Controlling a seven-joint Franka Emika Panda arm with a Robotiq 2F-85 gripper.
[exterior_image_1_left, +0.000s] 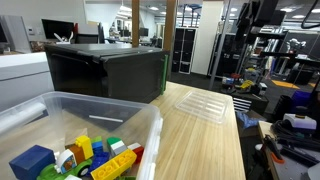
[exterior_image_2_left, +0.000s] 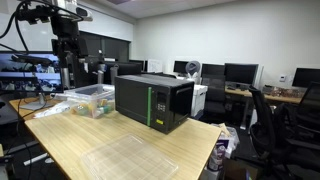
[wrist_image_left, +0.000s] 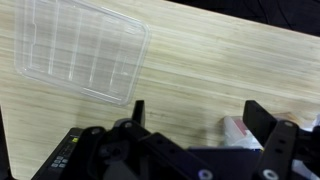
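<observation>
- The wooden counter (exterior_image_2_left: 70, 140) carries everything and shows in all three views.
- A black microwave (exterior_image_2_left: 150, 100) stands on the middle of the counter with its door shut. It sits between the bin and the lid.
- A clear plastic bin (exterior_image_1_left: 115, 108) stands open at one end of the counter, just beside the microwave. In an exterior view the arm (exterior_image_2_left: 65, 30) rises behind this end, and the bin (exterior_image_2_left: 90, 100) is the thing nearest to it.
- A clear ribbed lid (wrist_image_left: 85, 50) lies flat on the counter, well apart from the bin, on the far side of the microwave.
- The hand (wrist_image_left: 200, 120) hangs high over the counter with its two fingers spread wide and nothing between them.
- Toy blocks (exterior_image_1_left: 80, 155) in blue, yellow, green and red lie heaped inside the bin.
</observation>
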